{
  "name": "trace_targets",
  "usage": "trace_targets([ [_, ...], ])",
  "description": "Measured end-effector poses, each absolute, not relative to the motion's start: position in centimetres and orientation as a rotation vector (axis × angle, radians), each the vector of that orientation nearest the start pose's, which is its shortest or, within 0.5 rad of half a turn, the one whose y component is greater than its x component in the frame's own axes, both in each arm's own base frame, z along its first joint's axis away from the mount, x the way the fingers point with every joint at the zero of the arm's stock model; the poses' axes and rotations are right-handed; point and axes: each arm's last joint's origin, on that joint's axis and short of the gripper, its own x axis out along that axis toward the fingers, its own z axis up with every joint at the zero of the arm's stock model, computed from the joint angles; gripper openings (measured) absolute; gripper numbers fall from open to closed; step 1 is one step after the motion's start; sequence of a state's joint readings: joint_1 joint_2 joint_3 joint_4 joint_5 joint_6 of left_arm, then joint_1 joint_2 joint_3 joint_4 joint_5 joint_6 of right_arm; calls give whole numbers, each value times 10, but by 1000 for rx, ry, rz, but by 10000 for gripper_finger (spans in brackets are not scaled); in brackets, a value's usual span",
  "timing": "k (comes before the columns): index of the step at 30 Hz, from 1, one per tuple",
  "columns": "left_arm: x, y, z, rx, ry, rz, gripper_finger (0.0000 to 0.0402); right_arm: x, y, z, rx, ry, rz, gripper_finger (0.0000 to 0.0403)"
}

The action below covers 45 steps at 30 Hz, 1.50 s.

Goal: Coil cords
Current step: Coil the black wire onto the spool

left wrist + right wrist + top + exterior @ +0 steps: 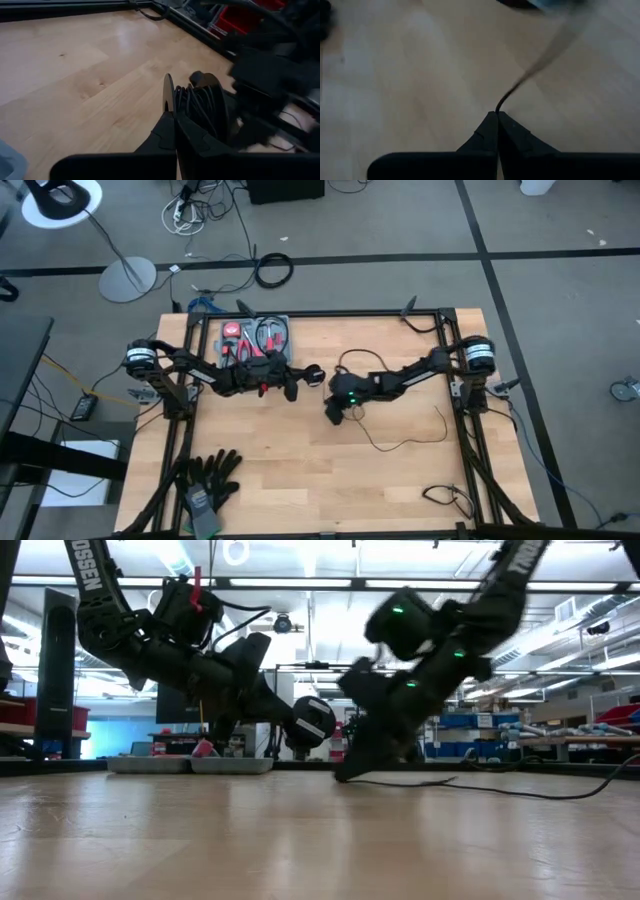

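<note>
While the table is read from its left side across, these lines take each thing in turn.

Gloves: a dark pair [208, 476] lies at the table's near left corner, well apart from the work.
Tool tray: a tray [256, 338] with red-handled tools sits at the far edge, just behind the left arm.
Left gripper: the left gripper [312, 374] hangs above the table centre, its fingers [167, 131] pressed together on the rim of a small round spool [202, 107].
Spool: several turns of the cords [196, 106] are already wrapped round it, so part of the coiling looks done; it is held off the wood, as the low view shows.
Right gripper: the right gripper [496, 114] is tipped down to the tabletop just right of the spool, fingers pinched tight on the thin black wire.
Loose cord: from that pinch a long slack run [405, 442] trails over the wood toward the right.
Dark item: a small dark thing [447, 497] lies near the right front corner; just what it is I cannot tell.
Progress: roughly midway by my judgement; the slack run is left to wind on.
</note>
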<state>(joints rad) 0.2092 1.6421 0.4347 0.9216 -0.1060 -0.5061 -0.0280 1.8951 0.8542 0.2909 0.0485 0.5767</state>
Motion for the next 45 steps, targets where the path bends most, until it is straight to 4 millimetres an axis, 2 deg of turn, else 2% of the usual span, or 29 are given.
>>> trace_targets([
  [3,267,61,130,-521,215,416,0,376,-9,107,479,690,-240,1],
  [7,266,61,126,-534,247,441,0,398,-9,129,377,625,-197,0],
  [11,265,61,125,-539,258,459,0,407,-17,150,324,584,-193,0],
  [20,263,60,119,-533,331,456,0,414,-54,172,358,603,-185,0],
  [27,262,59,116,-528,373,455,0,403,-76,185,428,624,-180,0],
  [35,262,59,116,-530,386,431,0,386,-87,196,368,724,-194,13],
  [40,262,59,115,-530,390,429,0,372,-89,185,349,890,-277,13],
  [45,261,58,115,-516,396,425,0,347,-81,176,274,1142,-481,3],
])
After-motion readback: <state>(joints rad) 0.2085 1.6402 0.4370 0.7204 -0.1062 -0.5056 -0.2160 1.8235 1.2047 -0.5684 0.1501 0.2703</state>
